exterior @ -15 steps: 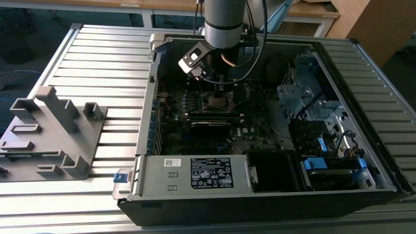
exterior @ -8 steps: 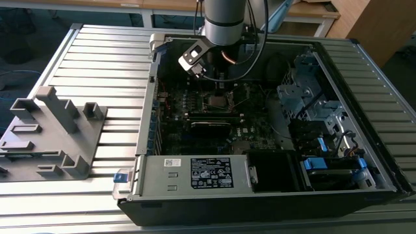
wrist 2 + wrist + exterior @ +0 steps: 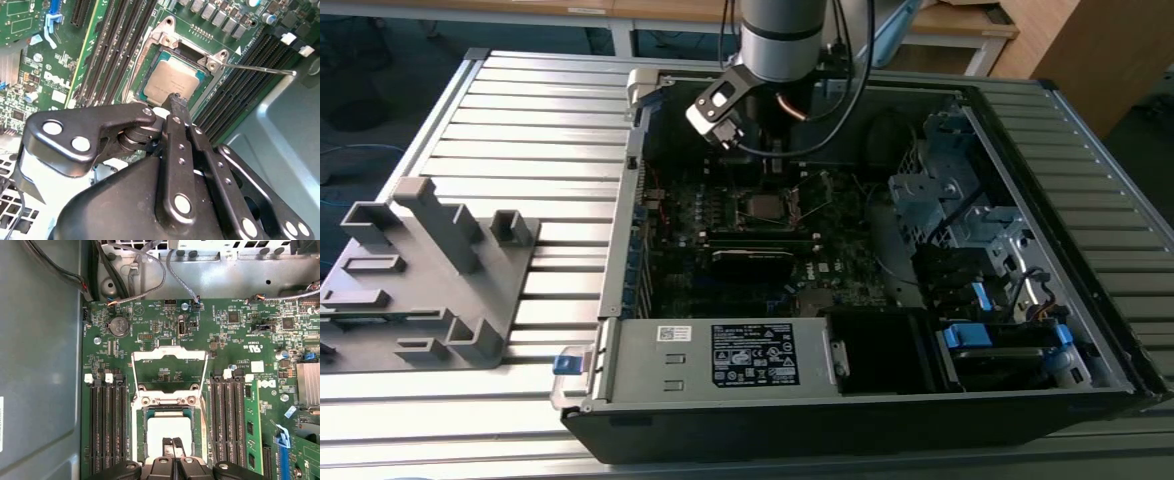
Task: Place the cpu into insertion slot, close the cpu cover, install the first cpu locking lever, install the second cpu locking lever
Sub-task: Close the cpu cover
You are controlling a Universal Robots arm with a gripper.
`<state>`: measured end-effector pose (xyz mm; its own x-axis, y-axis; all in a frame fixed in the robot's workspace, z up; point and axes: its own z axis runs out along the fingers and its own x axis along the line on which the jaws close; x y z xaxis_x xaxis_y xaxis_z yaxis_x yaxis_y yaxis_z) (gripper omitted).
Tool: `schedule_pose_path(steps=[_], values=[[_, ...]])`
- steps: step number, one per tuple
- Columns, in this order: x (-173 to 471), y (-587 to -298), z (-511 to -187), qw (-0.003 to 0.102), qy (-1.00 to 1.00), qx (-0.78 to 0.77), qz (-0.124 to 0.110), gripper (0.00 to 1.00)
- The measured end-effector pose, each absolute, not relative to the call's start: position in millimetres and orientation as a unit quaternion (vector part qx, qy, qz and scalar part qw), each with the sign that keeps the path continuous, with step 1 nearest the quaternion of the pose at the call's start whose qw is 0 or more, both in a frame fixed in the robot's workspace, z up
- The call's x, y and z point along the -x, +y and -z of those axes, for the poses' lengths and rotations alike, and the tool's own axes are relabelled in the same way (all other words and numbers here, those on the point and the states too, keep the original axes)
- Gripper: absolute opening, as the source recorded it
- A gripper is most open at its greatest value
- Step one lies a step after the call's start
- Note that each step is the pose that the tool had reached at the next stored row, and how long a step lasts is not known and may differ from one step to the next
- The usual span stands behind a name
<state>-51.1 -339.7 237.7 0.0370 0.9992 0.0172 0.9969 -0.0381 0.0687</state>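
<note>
Two black fingertips [image 3: 167, 442] of your gripper [image 3: 172, 443] sit pressed together with nothing between them, poised directly over the cpu [image 3: 167, 430], which lies flat in the insertion slot [image 3: 196, 435] with its pale metal top facing up. You cannot tell from either wrist view whether the tips touch the chip. In the second wrist view the gripper [image 3: 176, 98] ends at the near edge of the cpu [image 3: 172, 80], and a thin metal locking lever [image 3: 260, 68] juts out sideways from the socket corner, unlatched and clear of the slot. Your cpu cover [image 3: 169, 357] is open: the silver frame with its empty window is swung back from its hinge, away from the chip, with the green motherboard [image 3: 225, 330] showing through it. Long black memory slots [image 3: 106, 425] flank the socket on both sides, and a round coin battery [image 3: 119, 326] sits beyond the cover. In the exterior view the arm [image 3: 781, 40] comes down into the open computer case [image 3: 1067, 250], just above the insertion slot [image 3: 765, 207]; a grey plastic fixture [image 3: 427, 270] rests on the slatted table [image 3: 534, 120], on the exterior view's left, well apart from the case.
</note>
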Motion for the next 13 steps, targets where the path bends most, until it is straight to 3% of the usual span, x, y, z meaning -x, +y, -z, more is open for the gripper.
schedule_pose_path(steps=[13], values=[[51.1,-339.7,-248.8,0.017,0.693,-0.720,-0.032,0.11]])
